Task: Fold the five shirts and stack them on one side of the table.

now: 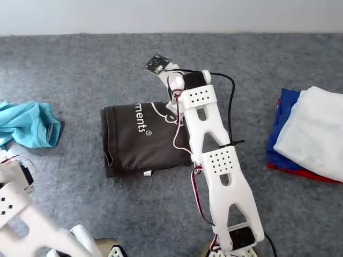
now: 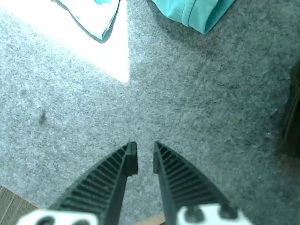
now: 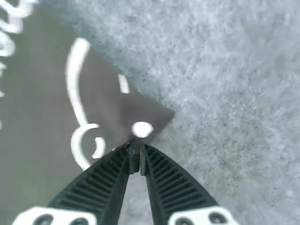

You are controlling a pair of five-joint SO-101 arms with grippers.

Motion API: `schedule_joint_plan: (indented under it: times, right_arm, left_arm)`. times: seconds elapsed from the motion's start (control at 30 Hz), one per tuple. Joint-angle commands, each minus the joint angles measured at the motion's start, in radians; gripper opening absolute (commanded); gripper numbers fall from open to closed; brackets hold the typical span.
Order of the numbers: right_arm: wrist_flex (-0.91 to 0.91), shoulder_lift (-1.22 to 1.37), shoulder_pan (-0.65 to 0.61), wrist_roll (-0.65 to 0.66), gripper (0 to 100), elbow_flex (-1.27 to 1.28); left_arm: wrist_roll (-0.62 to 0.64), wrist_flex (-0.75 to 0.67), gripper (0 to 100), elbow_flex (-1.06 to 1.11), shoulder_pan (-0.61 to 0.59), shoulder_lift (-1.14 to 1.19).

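A dark brown shirt (image 1: 140, 138) with white print lies folded in the middle of the grey table (image 1: 80, 69). My right gripper (image 3: 137, 157) is shut at its far right corner (image 3: 140, 117), with nothing between the fingertips. The right arm (image 1: 214, 160) stretches from the near edge up to that corner. A crumpled teal shirt (image 1: 27, 124) lies at the left edge, and part of it (image 2: 197, 11) lies ahead of my left gripper (image 2: 145, 159). That gripper hangs over bare table with a narrow gap between its fingers and nothing in them.
At the right edge a folded white shirt (image 1: 316, 131) lies on top of a blue one (image 1: 284, 115) and a red one (image 1: 300, 172). The left arm (image 1: 16, 214) is drawn back at the near left corner. The dark shirt's edge (image 2: 293, 112) lies off to the left gripper's side.
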Motion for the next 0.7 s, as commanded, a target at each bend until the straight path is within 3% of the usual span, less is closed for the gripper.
schedule_joint_plan:
  times: [0.0, 0.2, 0.33, 0.47, 0.67]
  right_arm:
    - [0.101, -0.133, -0.042, 0.002, 0.9, -0.012]
    - [0.108, -0.236, -0.053, -0.144, 0.9, 0.046]
    - [0.108, -0.361, -0.096, -0.155, 0.9, 0.265]
    - [0.107, -0.516, -0.102, -0.315, 2.5, 0.516]
    - [0.105, -0.745, -0.125, -0.686, 30.3, 0.907]
  left_arm:
    - [0.005, -0.009, 7, -0.004, 0.002, -0.015]
    - [0.005, -0.009, 7, -0.002, 0.002, -0.015]
    - [0.005, -0.009, 7, -0.002, 0.002, -0.015]
    - [0.005, -0.009, 7, -0.002, 0.002, -0.015]
    - [0.003, -0.008, 7, -0.001, 0.003, -0.014]
